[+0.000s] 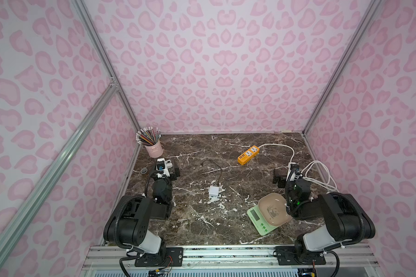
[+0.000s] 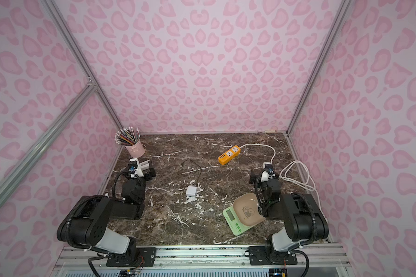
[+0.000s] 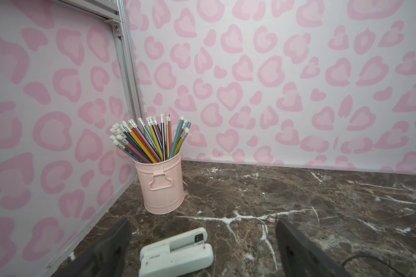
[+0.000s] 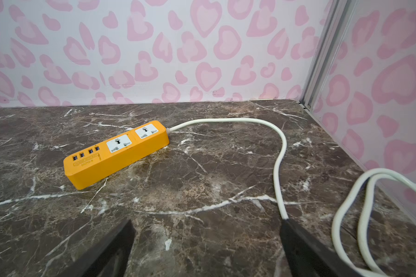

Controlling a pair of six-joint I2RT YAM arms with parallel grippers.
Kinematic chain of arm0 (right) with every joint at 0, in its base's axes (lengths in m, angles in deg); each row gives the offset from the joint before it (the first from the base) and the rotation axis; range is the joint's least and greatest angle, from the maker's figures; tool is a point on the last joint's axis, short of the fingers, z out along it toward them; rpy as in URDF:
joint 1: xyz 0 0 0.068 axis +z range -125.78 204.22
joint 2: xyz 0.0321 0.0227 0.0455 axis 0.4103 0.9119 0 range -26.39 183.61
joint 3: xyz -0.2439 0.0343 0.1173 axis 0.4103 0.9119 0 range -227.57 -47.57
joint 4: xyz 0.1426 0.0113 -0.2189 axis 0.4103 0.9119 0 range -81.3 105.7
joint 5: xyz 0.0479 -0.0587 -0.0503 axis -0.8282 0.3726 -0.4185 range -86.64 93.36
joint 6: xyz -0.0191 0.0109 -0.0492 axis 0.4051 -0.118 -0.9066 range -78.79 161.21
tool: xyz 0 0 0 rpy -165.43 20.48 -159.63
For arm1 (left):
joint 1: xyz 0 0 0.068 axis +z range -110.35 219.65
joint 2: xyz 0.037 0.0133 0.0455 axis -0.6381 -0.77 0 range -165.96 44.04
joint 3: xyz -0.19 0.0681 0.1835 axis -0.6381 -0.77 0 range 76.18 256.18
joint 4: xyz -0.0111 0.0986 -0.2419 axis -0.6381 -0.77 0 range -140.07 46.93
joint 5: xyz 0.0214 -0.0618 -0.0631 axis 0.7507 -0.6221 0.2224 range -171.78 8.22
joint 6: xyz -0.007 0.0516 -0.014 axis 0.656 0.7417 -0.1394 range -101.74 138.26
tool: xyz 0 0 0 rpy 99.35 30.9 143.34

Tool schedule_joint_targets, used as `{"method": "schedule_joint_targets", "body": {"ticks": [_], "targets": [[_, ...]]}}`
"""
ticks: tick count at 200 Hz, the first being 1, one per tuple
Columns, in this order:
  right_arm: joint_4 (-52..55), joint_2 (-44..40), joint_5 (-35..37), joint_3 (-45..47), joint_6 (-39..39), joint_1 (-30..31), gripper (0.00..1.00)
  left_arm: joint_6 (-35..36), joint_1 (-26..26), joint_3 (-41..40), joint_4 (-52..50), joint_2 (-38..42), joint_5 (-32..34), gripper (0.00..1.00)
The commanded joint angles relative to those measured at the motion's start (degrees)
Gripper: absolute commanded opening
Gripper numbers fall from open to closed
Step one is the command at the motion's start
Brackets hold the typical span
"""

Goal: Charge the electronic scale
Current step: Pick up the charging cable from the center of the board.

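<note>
Fingers [image 4: 113, 249] of the right gripper [image 4: 207, 221] stand spread wide with nothing between them, low over the bare marble table [image 4: 202, 182]. Ahead of them lie the orange power strip [image 4: 115, 153] and its white cord [image 4: 280, 167], which passes just beside one fingertip. The left gripper [image 3: 203, 225] is likewise parted and empty. A white stapler [image 3: 175, 251] shows on the table between its fingers, apparently untouched, with a pink pencil cup [image 3: 162, 187] beyond.

The electronic scale [image 1: 258, 219] is not ahead of either pair of fingers. In both top views it sits at the near right of the table, behind the right gripper toward that arm's base. Its beige tray [image 1: 273, 209] is partly covered by the right forearm, and whether the arm touches it cannot be told. Its long axis runs slantwise across the table, with the display end toward the middle and the other end under the arm. No charging port shows.

Mid-table, between the arms, lies the white cube charger [image 1: 213, 191]. A black cable [image 1: 220, 172] curls away from it to a loose plug end nearer the left gripper. Nothing looks connected yet. The right arm is much the nearer to the scale but would have to draw back and turn toward it, while the left seems better placed for the cable.
</note>
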Motion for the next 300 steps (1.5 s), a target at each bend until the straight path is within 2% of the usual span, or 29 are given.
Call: {"method": "schedule_joint_targets", "body": {"ticks": [1,219,228,242,249,270,282,300], "targets": [[-1.63,-0.14,-0.10,-0.55,-0.05,-0.03,1.00,-0.12,0.05,0.16,1.82,-0.02,0.16,0.96],[-1.73,-0.29,-0.52,-0.46,0.34,-0.31,1.00,-0.09,0.05,-0.08,2.05,0.09,0.08,0.95],[-1.80,-0.31,-0.65,-0.45,0.62,-0.59,1.00,0.00,-0.29,-0.02,2.13,0.43,1.71,0.95],[-1.92,-1.06,-1.61,-0.87,1.38,-1.22,0.99,0.65,-0.90,0.47,-1.10,3.20,2.24,0.96],[-0.56,-2.34,-1.62,-1.33,1.67,-1.39,0.99,0.95,-1.92,1.26,-4.38,5.27,4.63,0.96],[13.82,-7.71,-0.88,-6.52,1.69,-1.54,1.00,1.50,-5.03,5.59,-16.68,12.40,9.12,0.95],[22.19,-10.53,0.38,-10.46,4.45,-1.52,0.99,-1.09,-7.50,8.54,-23.75,16.39,11.45,0.95],[30.74,-14.15,-0.20,-15.27,11.33,-1.58,1.00,-9.09,-12.13,13.33,-34.96,20.99,15.28,0.95]]}}
